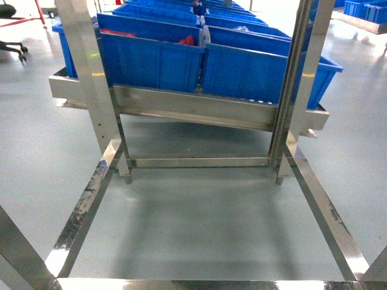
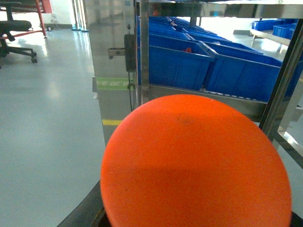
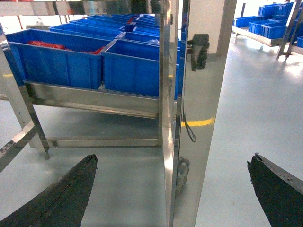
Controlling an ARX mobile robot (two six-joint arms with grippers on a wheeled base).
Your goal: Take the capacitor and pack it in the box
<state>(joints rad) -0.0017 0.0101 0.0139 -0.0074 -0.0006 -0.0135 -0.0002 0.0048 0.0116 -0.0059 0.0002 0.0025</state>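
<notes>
The capacitor (image 2: 196, 165) is a bright orange rounded piece that fills the lower half of the left wrist view, right up against the camera. My left gripper (image 2: 189, 220) is shut on it. The capacitor hides the jaws, and only one dark finger (image 2: 87, 213) shows at its lower left edge. My right gripper (image 3: 173, 161) is open, with dark fingertips (image 3: 83, 175) far apart and only floor and a steel post between them. The box is out of view. Neither gripper appears in the head view.
Rows of blue bins (image 1: 151, 60) sit on a slanted steel rack (image 1: 199, 112) ahead. The rack's low frame rails (image 1: 84, 205) enclose bare grey floor. A mirror-bright steel post (image 3: 168, 118) stands just ahead of my right gripper. An office chair (image 2: 16, 33) stands far left.
</notes>
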